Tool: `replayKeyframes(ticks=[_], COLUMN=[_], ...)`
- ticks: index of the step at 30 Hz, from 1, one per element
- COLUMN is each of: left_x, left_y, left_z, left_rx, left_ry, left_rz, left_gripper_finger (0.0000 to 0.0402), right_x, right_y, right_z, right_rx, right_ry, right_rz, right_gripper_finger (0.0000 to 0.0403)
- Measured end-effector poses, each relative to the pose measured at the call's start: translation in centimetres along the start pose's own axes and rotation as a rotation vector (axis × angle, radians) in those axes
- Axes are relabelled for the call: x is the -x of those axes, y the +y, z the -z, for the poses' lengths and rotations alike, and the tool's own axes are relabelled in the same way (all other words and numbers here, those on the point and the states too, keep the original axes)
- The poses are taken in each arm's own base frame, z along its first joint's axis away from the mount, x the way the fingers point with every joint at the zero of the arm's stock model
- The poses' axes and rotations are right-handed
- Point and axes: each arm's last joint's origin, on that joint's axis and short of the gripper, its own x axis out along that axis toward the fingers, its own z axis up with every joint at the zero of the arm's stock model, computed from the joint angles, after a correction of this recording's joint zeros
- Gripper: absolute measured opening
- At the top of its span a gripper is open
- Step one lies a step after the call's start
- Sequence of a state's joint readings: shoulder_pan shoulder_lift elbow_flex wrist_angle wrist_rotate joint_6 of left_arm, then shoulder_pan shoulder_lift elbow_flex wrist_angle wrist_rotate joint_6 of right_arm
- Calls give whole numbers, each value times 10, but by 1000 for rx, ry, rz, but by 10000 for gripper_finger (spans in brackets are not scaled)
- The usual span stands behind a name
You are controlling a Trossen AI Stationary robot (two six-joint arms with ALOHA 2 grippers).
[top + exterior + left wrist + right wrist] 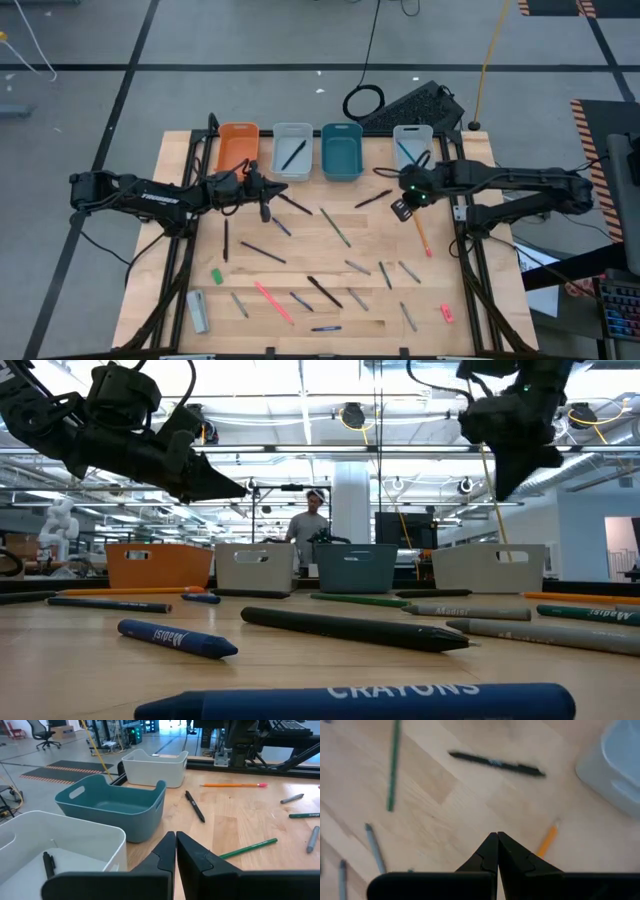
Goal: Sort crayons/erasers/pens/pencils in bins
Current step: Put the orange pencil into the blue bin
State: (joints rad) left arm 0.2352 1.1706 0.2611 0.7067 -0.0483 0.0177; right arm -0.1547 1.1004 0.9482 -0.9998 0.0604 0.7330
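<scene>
Between picks — both the left gripper [176, 851] and right gripper [497, 851] hover clenched empty; next, the right must spread over the orange pencil [547, 840].

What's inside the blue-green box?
The teal plastic bin looks empty: the left wrist view shows its bare floor, and the high view agrees. Its near wall hides a strip of the floor, so something tiny could sit there.

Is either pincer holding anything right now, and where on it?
No. The left pincer and right pincer are both shut on nothing.
</scene>
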Motion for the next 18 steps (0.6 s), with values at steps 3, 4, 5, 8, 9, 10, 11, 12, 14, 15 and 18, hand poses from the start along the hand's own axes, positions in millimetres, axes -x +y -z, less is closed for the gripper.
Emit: replayKeyframes(ticks=[3, 4, 5, 8, 9, 10, 11, 12, 14, 15, 18], left_x=[0, 0, 0, 0, 0, 0, 0, 0, 0, 0, 0], left_y=[0, 0, 0, 0, 0, 0, 0, 0, 0, 0, 0], left_z=[0, 0, 0, 1, 1, 1, 1, 1, 1, 1, 1], left_rx=[-3, -4, -4, -5, -5, -5, -5, -5, -6, -9, -26], left_ry=[0, 1, 2, 8, 10, 10, 10, 10, 10, 10, 9], left_rz=[2, 2, 2, 2, 2, 2, 3, 3, 3, 3, 3], left_gripper_finger=[4, 3, 4, 14, 17, 19, 19, 19, 13, 10, 3], right_x=[0, 0, 0, 1, 1, 2, 1, -1, -10, -16, -32], right_y=[-2, -3, -3, -1, 0, 2, 4, 5, 7, 7, 6], right_z=[6, 8, 10, 17, 19, 21, 24, 27, 36, 42, 57], right_rx=[-49, -64, -77, -110, -119, -130, -138, -145, -156, -164, -200], right_ry=[55, 70, 83, 113, 119, 120, 116, 110, 122, 130, 157], right_rz=[34, 48, 60, 84, 89, 92, 95, 105, 114, 115, 116], right_gripper_finger=[0, 0, 0, 0, 0, 0, 0, 0, 0, 0, 3])
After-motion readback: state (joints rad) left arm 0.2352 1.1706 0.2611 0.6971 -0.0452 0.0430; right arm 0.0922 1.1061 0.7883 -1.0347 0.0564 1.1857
